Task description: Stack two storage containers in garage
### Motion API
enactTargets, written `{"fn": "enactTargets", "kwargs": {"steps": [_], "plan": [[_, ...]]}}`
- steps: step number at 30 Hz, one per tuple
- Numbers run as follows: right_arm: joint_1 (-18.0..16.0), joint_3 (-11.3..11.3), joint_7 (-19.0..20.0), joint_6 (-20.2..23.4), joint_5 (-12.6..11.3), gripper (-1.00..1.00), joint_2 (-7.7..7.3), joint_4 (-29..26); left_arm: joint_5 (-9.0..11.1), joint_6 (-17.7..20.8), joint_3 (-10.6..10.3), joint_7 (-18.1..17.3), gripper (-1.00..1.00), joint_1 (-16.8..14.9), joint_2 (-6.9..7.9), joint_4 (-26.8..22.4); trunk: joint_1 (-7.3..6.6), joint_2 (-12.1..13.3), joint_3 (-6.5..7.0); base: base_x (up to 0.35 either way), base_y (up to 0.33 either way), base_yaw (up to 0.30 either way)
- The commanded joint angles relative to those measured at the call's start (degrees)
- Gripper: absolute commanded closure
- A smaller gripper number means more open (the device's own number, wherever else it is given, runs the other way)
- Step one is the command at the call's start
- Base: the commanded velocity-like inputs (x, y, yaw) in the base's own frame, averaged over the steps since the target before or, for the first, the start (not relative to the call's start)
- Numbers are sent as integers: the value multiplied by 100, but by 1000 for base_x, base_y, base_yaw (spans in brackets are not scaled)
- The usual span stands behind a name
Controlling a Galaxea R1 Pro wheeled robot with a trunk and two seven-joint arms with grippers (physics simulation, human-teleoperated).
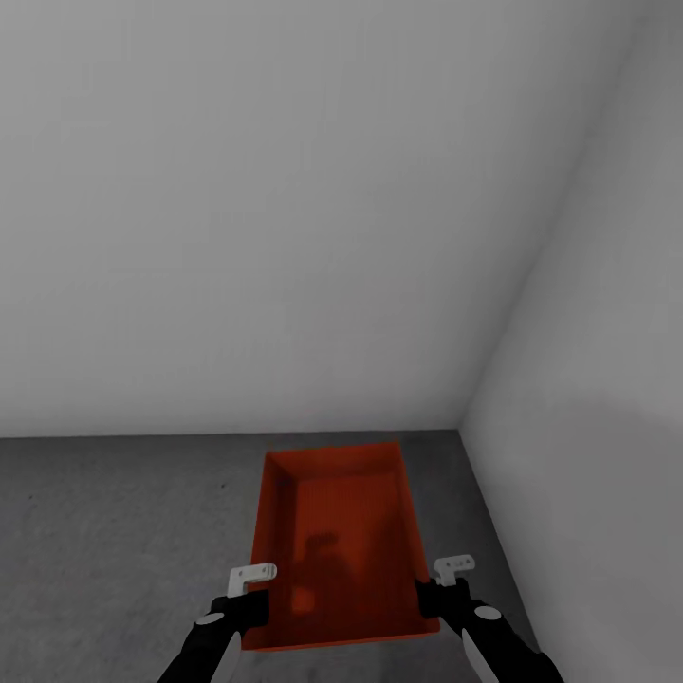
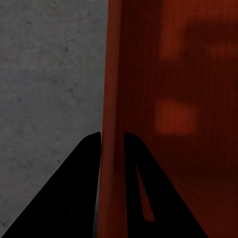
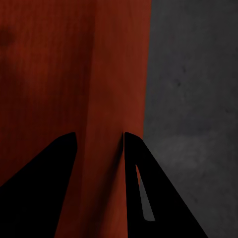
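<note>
left pincer (image 1: pixel 254 599) clamped, apparently | right pincer (image 1: pixel 438 590) clamped; both arms forward

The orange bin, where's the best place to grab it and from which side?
Grip the bin by its thin long side walls near the near end, one gripper per side, fingers straddling the rim from above, as the left gripper and right gripper do.
</note>
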Motion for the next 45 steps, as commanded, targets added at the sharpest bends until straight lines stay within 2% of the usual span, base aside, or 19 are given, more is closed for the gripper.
{"fn": "enactTargets", "kwargs": {"steps": [1,45], "plan": [[-6,-30,337,25,-254,100,-3,7,-280,-167,-20,240,100,2,111,-20,22,-44,-23,0,0,0],[-6,-30,337,25,-260,100,-3,10,-280,-167,-21,240,100,2,111,-23,988,-1809,-813,0,0,0]]}}
